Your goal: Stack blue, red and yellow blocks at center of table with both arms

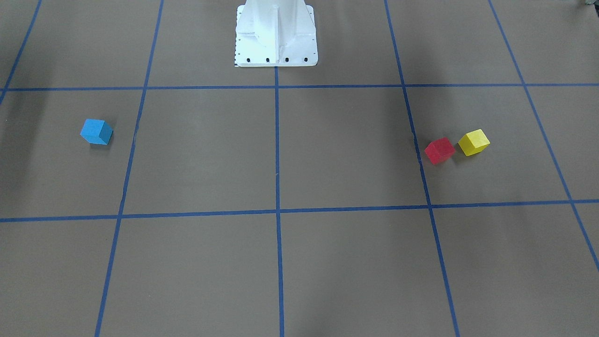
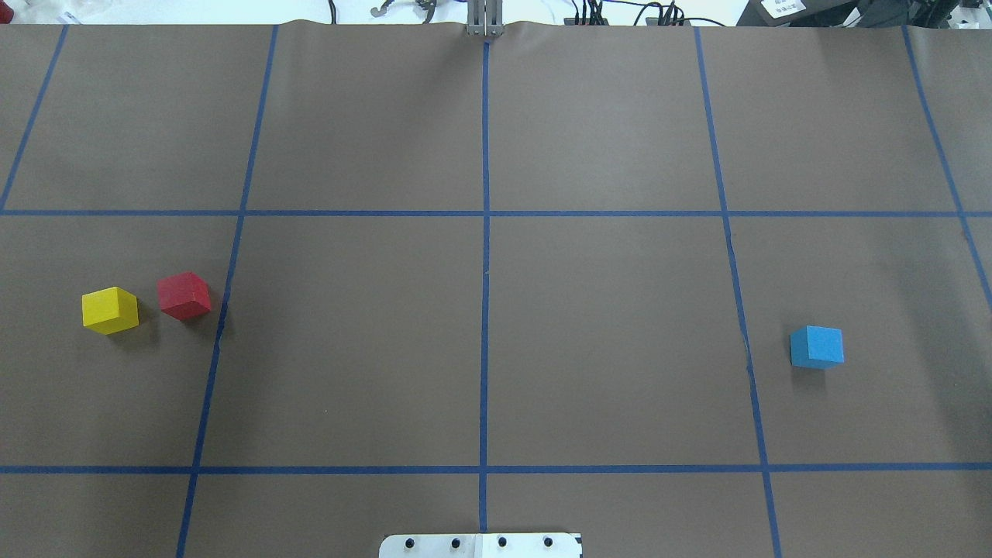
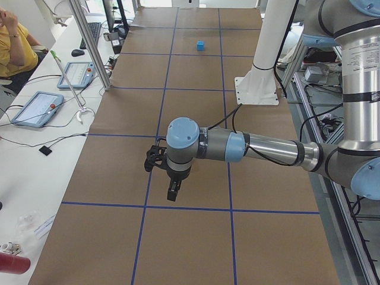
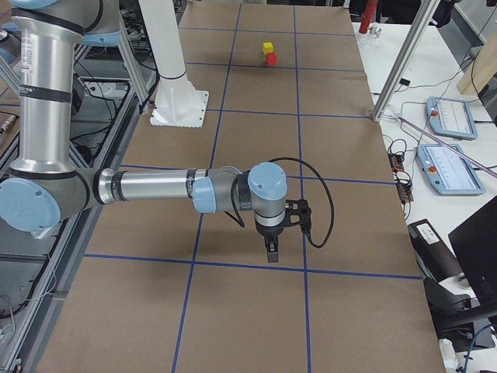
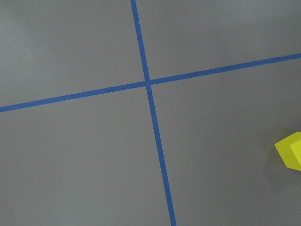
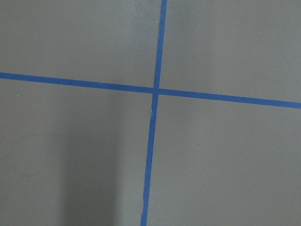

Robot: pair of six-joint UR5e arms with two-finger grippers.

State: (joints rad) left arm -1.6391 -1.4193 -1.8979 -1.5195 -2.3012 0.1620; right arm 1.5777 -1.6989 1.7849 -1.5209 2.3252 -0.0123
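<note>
The blue block sits alone on the table's right half; it also shows in the front view. The red block and the yellow block sit close together on the left half, a small gap between them. The yellow block's corner shows at the right edge of the left wrist view. My left gripper hangs above the table near its left end, out of the overhead view. My right gripper hangs above the right end. Neither touches a block. I cannot tell whether they are open or shut.
Brown paper with a blue tape grid covers the table. The robot's white base stands at the robot-side edge. Tablets and cables lie on side benches, where a person in yellow sits.
</note>
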